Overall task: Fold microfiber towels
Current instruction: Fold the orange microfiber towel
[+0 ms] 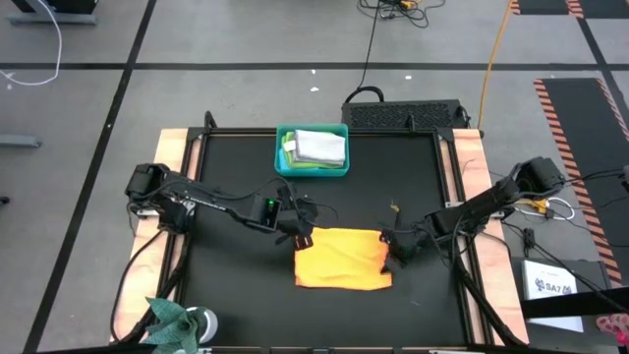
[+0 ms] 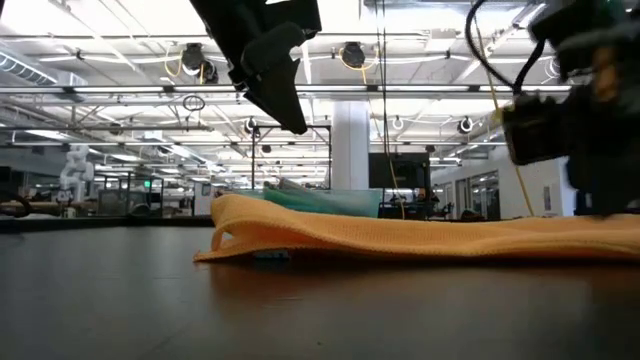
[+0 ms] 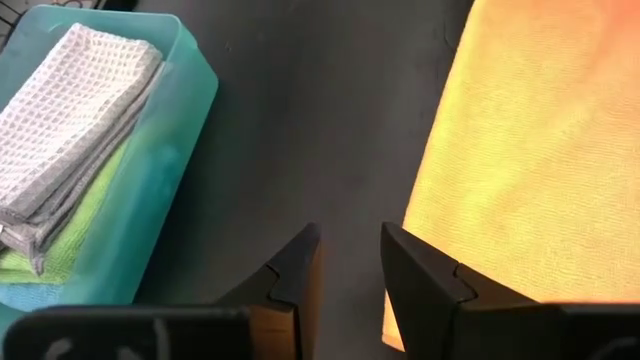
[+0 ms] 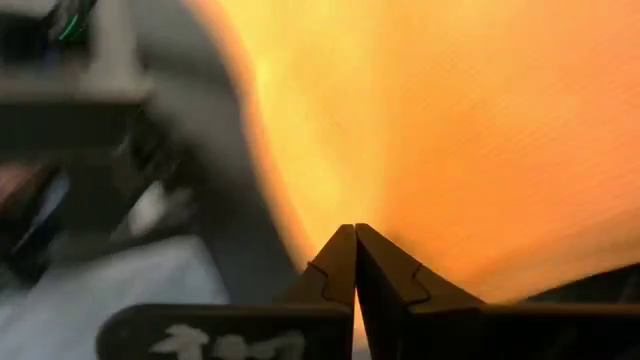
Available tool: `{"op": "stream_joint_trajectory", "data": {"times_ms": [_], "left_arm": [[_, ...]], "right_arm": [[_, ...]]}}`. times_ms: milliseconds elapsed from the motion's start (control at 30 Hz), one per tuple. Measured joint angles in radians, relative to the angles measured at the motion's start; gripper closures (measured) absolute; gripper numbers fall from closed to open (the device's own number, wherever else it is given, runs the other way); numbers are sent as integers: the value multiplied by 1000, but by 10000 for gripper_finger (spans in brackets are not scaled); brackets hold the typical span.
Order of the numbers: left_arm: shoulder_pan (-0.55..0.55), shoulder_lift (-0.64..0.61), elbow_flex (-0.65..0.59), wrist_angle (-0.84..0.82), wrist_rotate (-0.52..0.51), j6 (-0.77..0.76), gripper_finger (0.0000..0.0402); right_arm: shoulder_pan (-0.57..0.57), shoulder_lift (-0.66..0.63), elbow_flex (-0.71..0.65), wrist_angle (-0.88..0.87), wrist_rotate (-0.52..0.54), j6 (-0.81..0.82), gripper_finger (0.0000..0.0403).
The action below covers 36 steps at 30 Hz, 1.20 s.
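An orange-yellow microfiber towel [image 1: 339, 259] lies flat on the black table, its left edge doubled over [image 2: 232, 238]. My left gripper [image 3: 350, 265] hangs open above the table just off the towel's far-left corner [image 1: 298, 233], with nothing between its fingers. My right gripper [image 4: 355, 232] is shut and stands low at the towel's right edge [image 1: 386, 254]. A folded light grey towel [image 1: 319, 146] rests on a lime green one [image 3: 70, 235] inside a teal bin. My right gripper's shut fingertips [image 4: 345, 255] slant down over the towel's right-hand part [image 4: 450, 180], coming from the table's right. I cannot tell whether they touch the cloth.
The teal plastic bin [image 1: 281, 162] stands at the far middle of the table. A crumpled green cloth lies at the near-left corner. A black box [image 1: 403, 114] lies beyond the far edge. Bare black tabletop surrounds the towel on the near side.
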State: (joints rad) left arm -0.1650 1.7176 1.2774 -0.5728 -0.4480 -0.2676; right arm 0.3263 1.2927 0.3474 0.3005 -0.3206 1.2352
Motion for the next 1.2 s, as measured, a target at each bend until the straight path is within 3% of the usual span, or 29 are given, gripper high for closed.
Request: {"op": "stream_joint_trajectory", "data": {"times_ms": [167, 400, 533, 733, 833, 1033, 1200], "left_arm": [[0, 0, 0, 0, 0, -7, 293], [0, 0, 0, -1, 1, -29, 293], [2, 0, 0, 0, -2, -28, 293], [27, 0, 0, 11, -16, -28, 293], [48, 13, 2, 63, -9, -7, 293], [67, 131, 1, 182, 197, 135, 293], [50, 222, 8, 292, 205, 226, 293]], "right_arm": [[-70, -17, 0, -159, 159, -40, 403], [-129, -24, 1, -178, 186, -86, 403], [-149, -40, 0, -129, 91, -118, 403], [-228, -78, 0, -214, 84, -196, 403], [-251, -106, 0, -178, 45, -184, 403], [-199, -195, 2, -118, -30, -135, 403], [-138, -288, 3, -85, -18, -99, 403]]}}
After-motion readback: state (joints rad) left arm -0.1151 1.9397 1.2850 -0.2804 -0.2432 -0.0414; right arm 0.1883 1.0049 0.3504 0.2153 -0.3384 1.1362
